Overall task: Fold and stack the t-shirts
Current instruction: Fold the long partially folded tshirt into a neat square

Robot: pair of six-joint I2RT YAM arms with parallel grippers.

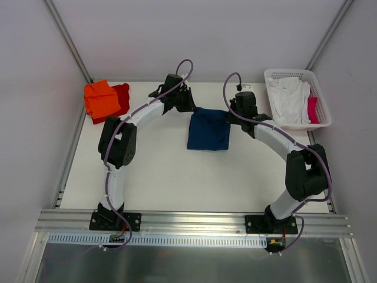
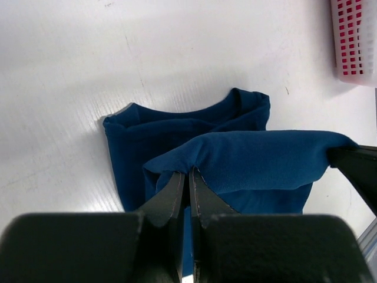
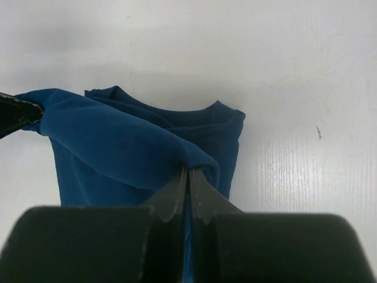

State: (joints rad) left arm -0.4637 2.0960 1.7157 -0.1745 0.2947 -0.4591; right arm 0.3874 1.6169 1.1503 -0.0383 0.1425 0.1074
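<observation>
The navy blue t-shirt hangs folded between both grippers near the table's far middle, its lower part on the table. My left gripper is shut on its left top corner, and my right gripper is shut on its right top corner. In the left wrist view my gripper pinches the navy cloth. In the right wrist view my gripper pinches the cloth. Its print is hidden. A folded orange t-shirt lies on a red t-shirt at the far left. A white t-shirt lies in the basket.
A white lattice basket stands at the far right, holding the white cloth and a pink-red cloth; its corner shows in the left wrist view. Grey walls and metal rails border the table.
</observation>
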